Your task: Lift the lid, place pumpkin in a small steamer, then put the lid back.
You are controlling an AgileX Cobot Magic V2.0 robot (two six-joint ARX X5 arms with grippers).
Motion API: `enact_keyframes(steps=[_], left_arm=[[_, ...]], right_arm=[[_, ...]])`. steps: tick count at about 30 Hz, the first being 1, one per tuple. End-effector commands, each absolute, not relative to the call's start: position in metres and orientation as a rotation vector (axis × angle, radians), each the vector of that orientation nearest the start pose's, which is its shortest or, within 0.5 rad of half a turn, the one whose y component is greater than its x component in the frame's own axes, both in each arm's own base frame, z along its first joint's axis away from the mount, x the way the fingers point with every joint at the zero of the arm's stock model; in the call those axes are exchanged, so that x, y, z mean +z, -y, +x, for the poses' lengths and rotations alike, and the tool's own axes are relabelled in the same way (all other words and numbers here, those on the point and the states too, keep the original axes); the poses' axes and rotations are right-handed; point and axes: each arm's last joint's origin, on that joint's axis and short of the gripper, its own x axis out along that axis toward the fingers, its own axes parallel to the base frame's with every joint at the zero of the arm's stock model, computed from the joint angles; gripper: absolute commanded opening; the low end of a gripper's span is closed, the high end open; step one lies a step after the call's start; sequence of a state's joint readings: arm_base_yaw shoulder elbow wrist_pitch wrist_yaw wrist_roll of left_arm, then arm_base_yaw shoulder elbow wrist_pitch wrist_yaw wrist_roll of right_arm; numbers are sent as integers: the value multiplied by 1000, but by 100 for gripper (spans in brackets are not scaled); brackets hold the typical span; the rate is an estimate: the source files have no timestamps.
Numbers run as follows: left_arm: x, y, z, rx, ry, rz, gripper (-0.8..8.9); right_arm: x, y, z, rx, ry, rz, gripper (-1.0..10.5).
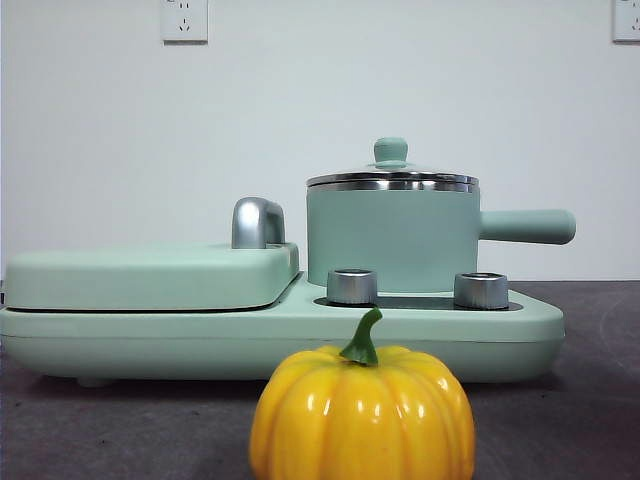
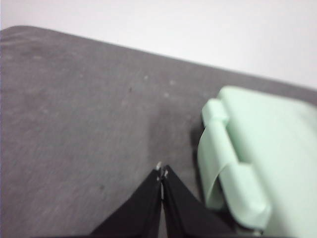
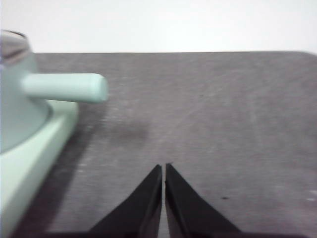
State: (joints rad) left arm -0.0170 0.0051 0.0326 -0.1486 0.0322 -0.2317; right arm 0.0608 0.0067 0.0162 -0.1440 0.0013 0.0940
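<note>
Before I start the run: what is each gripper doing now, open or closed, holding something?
Left gripper: closed, holding nothing, over the bare table.
Right gripper: closed, holding nothing, over the table.

Left tool (image 2: 162,173) hangs above the bench with its two black jaws pressed together, holding nothing. Right tool (image 3: 163,168) likewise hovers, jaws closed to a thin slit, empty.

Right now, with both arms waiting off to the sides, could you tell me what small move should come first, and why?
Probably bring the right pincer toward the lid and open it over the knob. The lid sits on the small steamer, so the pumpkin, on the table in front, cannot go in yet. The right pincer hangs shut beside the steamer's handle; the left pincer, also shut, sits by the griddle cover.
</note>
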Motion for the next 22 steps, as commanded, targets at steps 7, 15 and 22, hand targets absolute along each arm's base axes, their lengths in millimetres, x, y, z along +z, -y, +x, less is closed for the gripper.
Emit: enact_keyframes(steps=[7, 15, 22], left_arm=[[181, 10, 93, -253, -131, -404, 8], [240, 16, 88, -363, -198, -390, 8], [299, 22, 92, -524, -268, -369, 7]], right_arm=[[186, -11, 91, 251, -70, 384, 8], [246, -13, 76, 333, -136, 415, 8], [301, -17, 70, 494, -231, 377, 8]])
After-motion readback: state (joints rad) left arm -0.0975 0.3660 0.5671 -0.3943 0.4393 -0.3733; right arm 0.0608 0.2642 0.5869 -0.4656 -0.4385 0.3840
